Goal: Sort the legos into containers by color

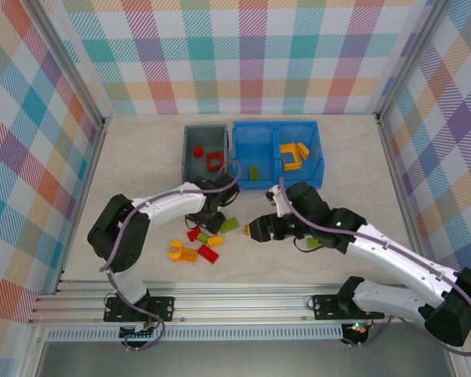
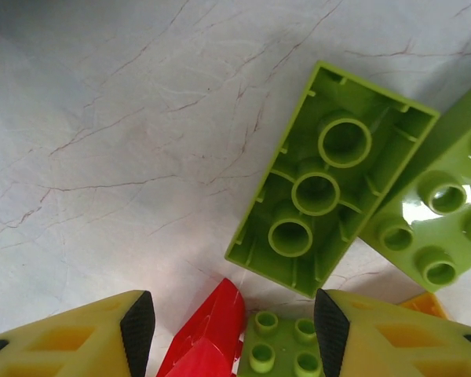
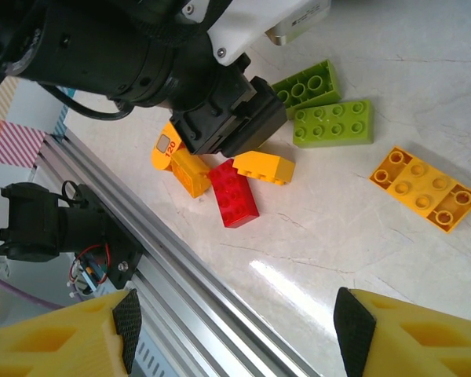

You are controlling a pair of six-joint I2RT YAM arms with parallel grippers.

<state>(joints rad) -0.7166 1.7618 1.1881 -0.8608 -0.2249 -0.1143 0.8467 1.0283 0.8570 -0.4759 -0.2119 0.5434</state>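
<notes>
While beside red lego (image 2: 208, 339), green legos (image 2: 330, 179).

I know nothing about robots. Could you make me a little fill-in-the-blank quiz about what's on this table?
1. The grey bin holds only ____ bricks.
2. Seen from above, the yellow-orange bricks lie in the blue bin's ____ compartment.
3. In the left wrist view, the big lime green brick lies with its hollow underside facing ____.
4. The right tool is ____, holding nothing.

Missing words: red; right; up; open.
</notes>
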